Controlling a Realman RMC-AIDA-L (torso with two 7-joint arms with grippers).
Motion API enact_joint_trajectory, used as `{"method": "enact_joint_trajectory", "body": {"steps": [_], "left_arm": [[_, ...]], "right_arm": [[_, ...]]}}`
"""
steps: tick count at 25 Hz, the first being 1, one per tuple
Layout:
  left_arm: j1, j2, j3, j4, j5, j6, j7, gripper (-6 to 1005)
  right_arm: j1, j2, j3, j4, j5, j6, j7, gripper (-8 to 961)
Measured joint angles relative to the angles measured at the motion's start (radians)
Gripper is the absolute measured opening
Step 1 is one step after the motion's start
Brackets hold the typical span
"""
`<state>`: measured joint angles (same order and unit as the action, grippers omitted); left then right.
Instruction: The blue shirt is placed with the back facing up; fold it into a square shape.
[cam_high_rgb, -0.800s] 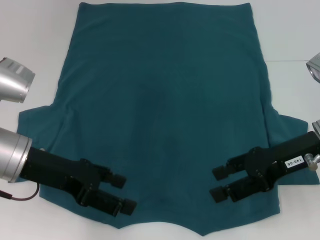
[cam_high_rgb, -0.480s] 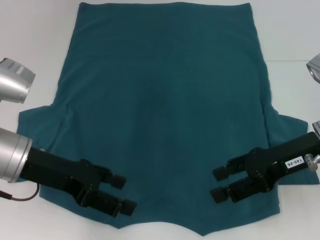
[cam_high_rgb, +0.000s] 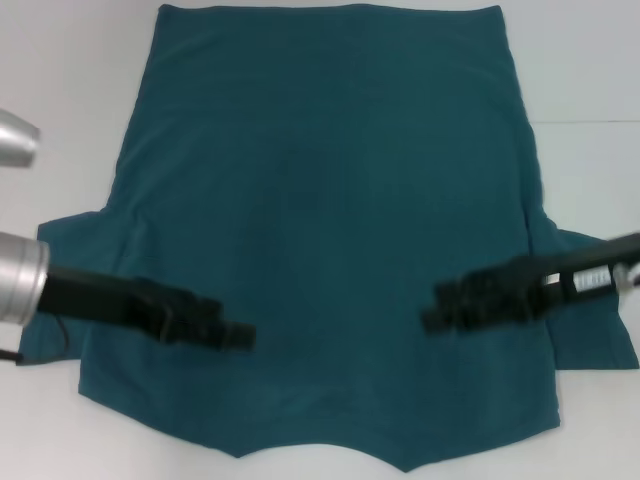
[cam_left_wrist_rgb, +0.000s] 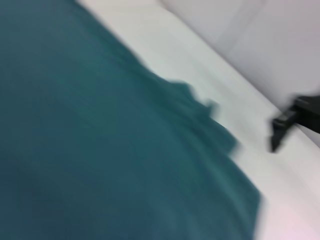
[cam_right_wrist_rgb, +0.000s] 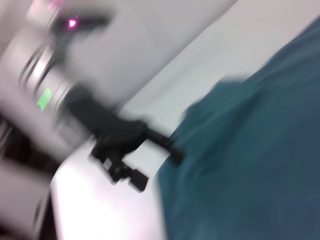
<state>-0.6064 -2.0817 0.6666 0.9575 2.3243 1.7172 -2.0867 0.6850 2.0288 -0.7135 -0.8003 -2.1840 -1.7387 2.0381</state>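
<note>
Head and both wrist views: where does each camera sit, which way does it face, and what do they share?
Head view: on the robot's head, looking down at the blue shirt spread on the white table; left hand and right hand over its near part.
Left wrist view: on the left arm, facing across the shirt; the right hand shows.
Right wrist view: on the right arm, facing across the shirt; the left hand shows.
All share the shirt.

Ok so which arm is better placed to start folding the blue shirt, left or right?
Neither clearly, by the head view. The left tool hangs over the blue shirt near its left sleeve, and the right tool mirrors it near the right sleeve. Probably both together.
</note>
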Motion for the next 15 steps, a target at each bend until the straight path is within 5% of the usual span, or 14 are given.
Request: {"method": "enact_joint_trajectory", "body": {"steps": [6, 15], "left_arm": [[0.016, 0.01, -0.144, -0.003, -0.003, -0.121, -0.177, 902], [0.057, 0.032, -0.338, -0.065, 0.003, -0.196, -0.39, 903]], "right_arm": [[0.003, -0.036, 0.14, 0.077, 0.048, 0.104, 0.185, 806], [0.042, -0.093, 0.146, 0.103, 0.082, 0.177, 0.391, 807]]}}
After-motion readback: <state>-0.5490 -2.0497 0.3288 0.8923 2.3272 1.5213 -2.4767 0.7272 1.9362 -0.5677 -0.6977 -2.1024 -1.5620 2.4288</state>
